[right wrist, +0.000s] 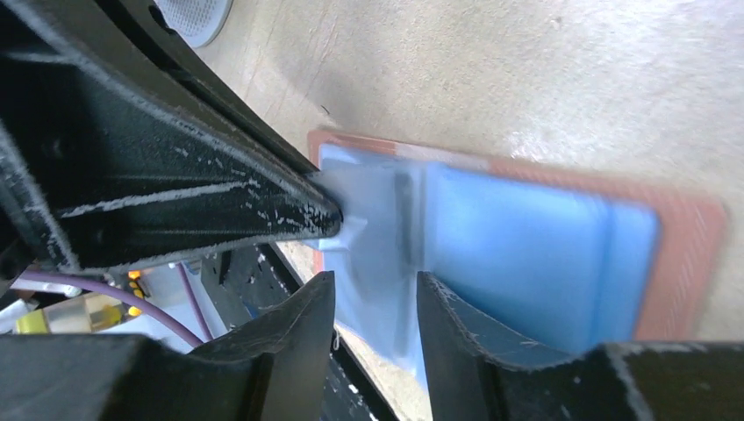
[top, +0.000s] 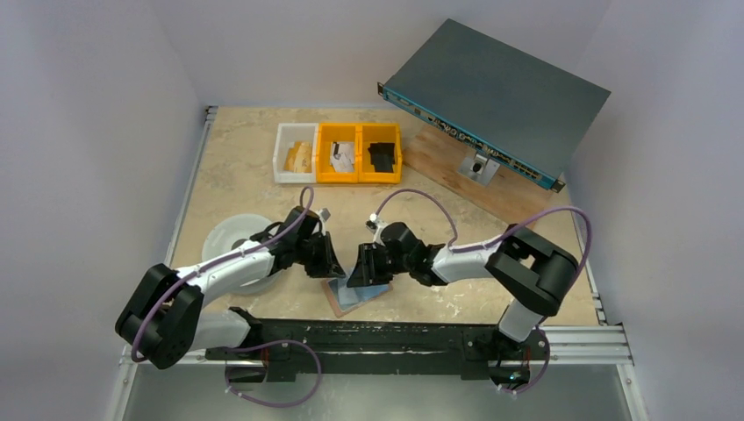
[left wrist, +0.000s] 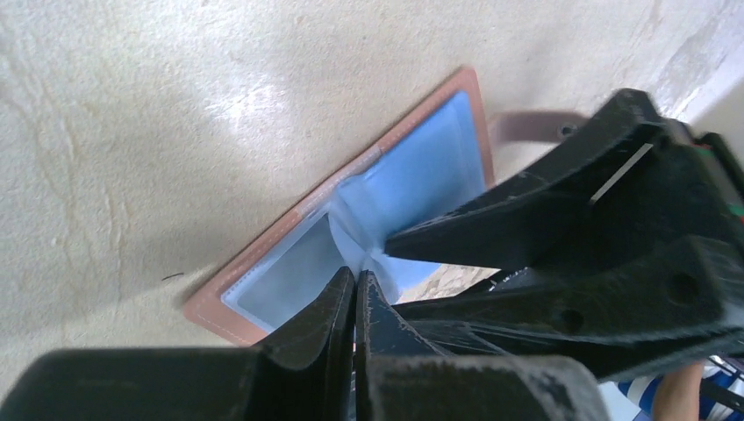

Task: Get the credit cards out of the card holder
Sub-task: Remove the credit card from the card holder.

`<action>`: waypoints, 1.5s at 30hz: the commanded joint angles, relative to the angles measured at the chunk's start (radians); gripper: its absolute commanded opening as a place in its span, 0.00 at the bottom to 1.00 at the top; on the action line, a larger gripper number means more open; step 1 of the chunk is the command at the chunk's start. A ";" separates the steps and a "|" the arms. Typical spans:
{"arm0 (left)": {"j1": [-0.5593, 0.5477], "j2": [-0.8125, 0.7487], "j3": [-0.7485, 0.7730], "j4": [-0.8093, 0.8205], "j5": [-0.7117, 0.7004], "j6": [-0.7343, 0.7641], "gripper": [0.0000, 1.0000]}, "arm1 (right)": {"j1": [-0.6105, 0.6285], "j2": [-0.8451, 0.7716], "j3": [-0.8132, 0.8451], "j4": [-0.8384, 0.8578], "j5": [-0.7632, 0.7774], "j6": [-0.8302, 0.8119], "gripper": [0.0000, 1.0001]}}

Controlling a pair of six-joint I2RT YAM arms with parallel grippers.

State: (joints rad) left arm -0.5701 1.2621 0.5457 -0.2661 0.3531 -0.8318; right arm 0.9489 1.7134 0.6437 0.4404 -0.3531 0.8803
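Note:
The card holder (top: pixel 344 298) lies open near the table's front edge, its tan border (left wrist: pixel 263 235) framing pale blue inner faces (right wrist: pixel 526 254). A thin, see-through plastic leaf (right wrist: pixel 377 219) lifts out of the fold (left wrist: pixel 351 230). My left gripper (top: pixel 332 263) is shut, its tips (left wrist: pixel 355 274) pinching that leaf's edge. From the other side, my right gripper (top: pixel 361 267) stands open (right wrist: pixel 375 285) with the leaf's edge between its fingers, not clamped. The two grippers nearly touch over the fold. No loose credit cards show.
A white bin (top: pixel 294 153) and two yellow bins (top: pixel 338 153) stand at the back. A grey rack unit (top: pixel 491 96) rests on a wooden board (top: pixel 456 167) at the back right. A white round disc (top: pixel 230 239) lies partly under the left arm.

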 commanded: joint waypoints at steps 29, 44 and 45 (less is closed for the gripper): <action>-0.116 0.299 0.179 0.122 0.023 -0.216 0.42 | 0.001 -0.474 0.054 -0.572 0.343 -0.078 0.48; -0.115 0.264 0.253 0.016 0.014 -0.133 0.48 | 0.077 -0.485 0.123 -0.672 0.476 -0.086 0.47; -0.115 0.265 0.253 0.016 0.014 -0.132 0.49 | 0.081 -0.486 0.128 -0.673 0.479 -0.088 0.47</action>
State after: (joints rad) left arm -0.6823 1.5497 0.7574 -0.2340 0.3714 -1.0008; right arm 1.0100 1.2518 0.7040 -0.2043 0.0437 0.8097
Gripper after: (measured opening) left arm 0.481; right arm 0.476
